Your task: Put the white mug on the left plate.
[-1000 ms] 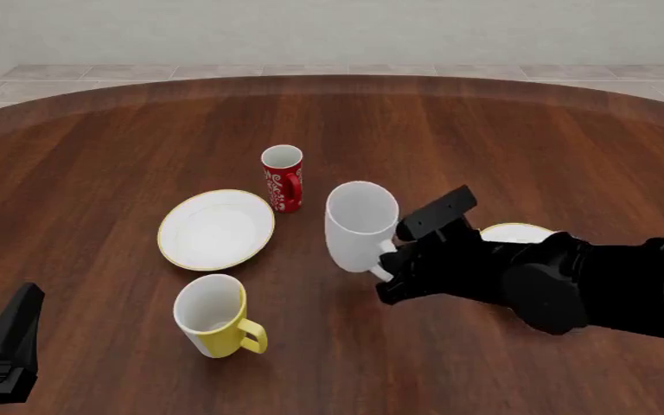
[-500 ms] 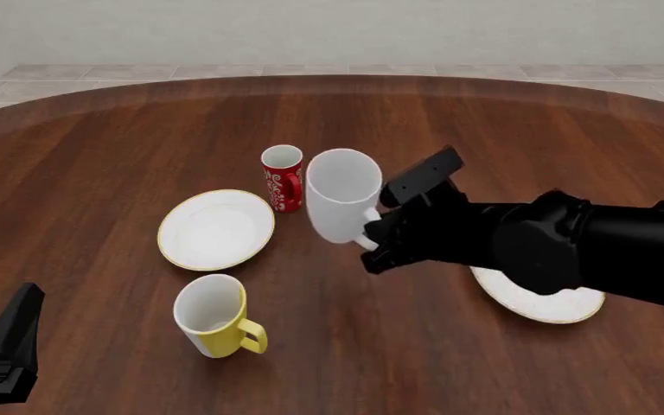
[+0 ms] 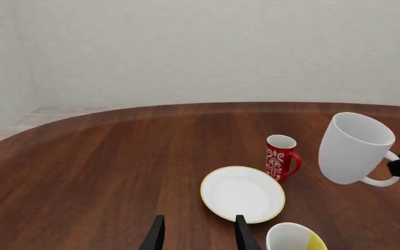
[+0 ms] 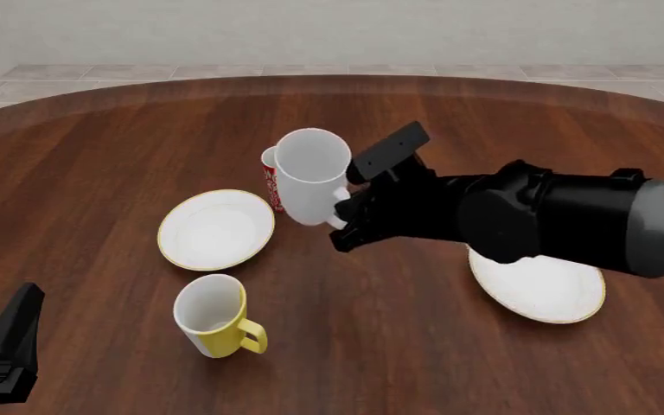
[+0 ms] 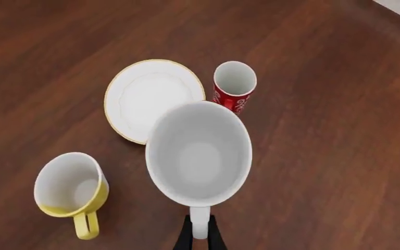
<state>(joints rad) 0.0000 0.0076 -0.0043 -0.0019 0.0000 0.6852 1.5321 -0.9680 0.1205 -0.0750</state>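
The right hand [image 4: 349,226] is clamped on the loop handle of the white mug [image 4: 310,175], its two fingers [image 5: 184,238] pinching the handle from either side in the right wrist view. The mug hangs clear of the counter [image 4: 101,147], upright but tipped a little, with its mouth open to the camera. In the front view it covers most of the red mug behind it and sits just to the right of the left plate [image 4: 215,228], not yet over it. From the right wrist the plate [image 5: 152,98] shows beyond the mug's rim, with the red mug just beside it and the yellow mug [image 5: 72,188] standing near the plate on the counter. The twin plate [image 4: 536,284] lies well apart, under the right arm.

The left hand [image 3: 197,237] rests low at the counter's near edge, parted and holding nothing.

The step in hand looks like the carry: mug lifted, on its way to the plate. The next move calls for travel further left until the base is centred over the plate, keeping clear of the red mug and the yellow mug, then levelling the mug, lowering it and letting go of the handle.
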